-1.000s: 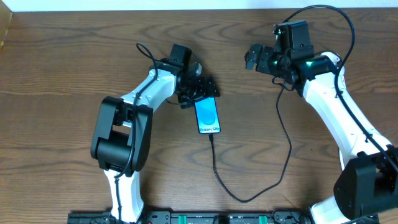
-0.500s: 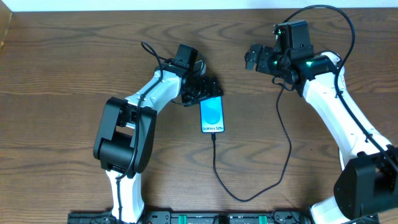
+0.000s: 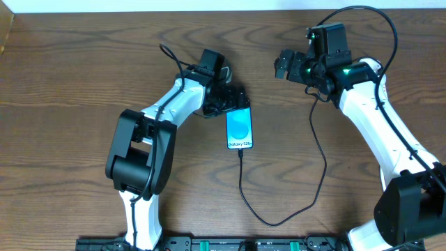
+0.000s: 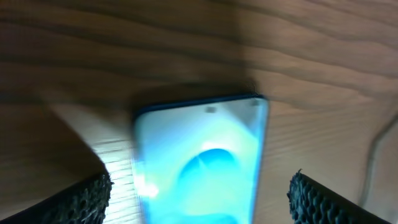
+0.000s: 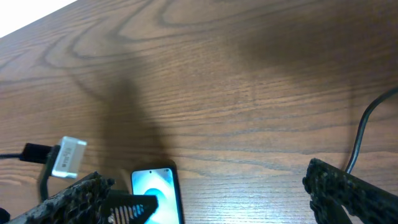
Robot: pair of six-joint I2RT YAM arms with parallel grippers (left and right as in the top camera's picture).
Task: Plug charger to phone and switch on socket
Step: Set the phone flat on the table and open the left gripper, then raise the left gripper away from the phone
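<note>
The phone (image 3: 239, 130) lies flat on the table, its blue screen up, and also shows in the left wrist view (image 4: 199, 162) and the right wrist view (image 5: 155, 186). The black charger cable (image 3: 279, 222) is plugged into the phone's near end, loops toward the front and runs up to the right arm. My left gripper (image 3: 228, 103) is open at the phone's far end, with a finger on each side of it (image 4: 199, 193) and a gap at both. My right gripper (image 3: 284, 64) is open and empty above the table (image 5: 208, 177). The socket is out of view.
The wooden table (image 3: 70, 84) fills the view. A small white connector on a black lead (image 5: 68, 157) shows by my left arm. A stretch of black cable (image 5: 360, 134) hangs at the right of the right wrist view.
The phone and my left gripper have shifted slightly right, the plugged cable end moving with them. The right arm has not moved.
</note>
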